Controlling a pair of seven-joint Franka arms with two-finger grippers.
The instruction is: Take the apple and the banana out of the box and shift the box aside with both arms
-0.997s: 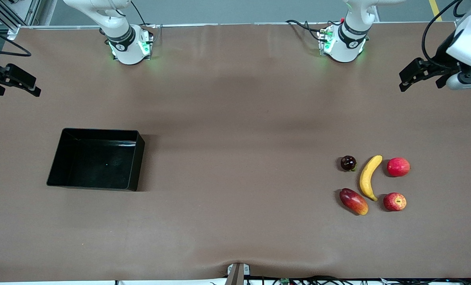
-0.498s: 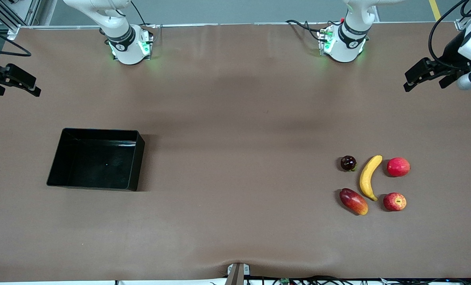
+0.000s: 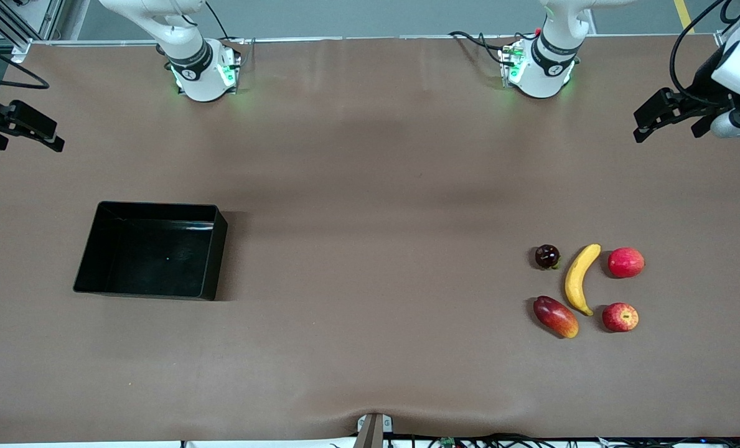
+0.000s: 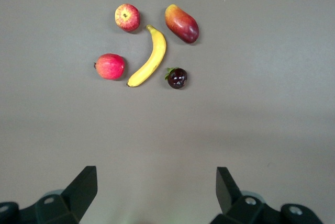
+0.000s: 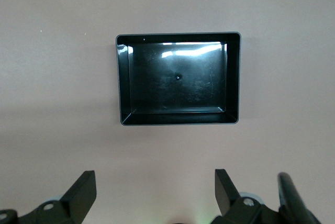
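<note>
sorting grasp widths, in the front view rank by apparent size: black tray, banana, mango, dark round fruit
1. black tray, by far the largest
2. banana
3. mango, shorter than the banana but thicker
4. dark round fruit, the smallest

I see a mango (image 3: 556,317), a plain red fruit (image 3: 625,262) and a dark mangosteen (image 3: 547,256) lying apart on the brown table (image 3: 370,186), toward its left-arm end.

banana (image 3: 579,277) between mango (image 3: 555,316) and apple (image 3: 620,317)
</note>
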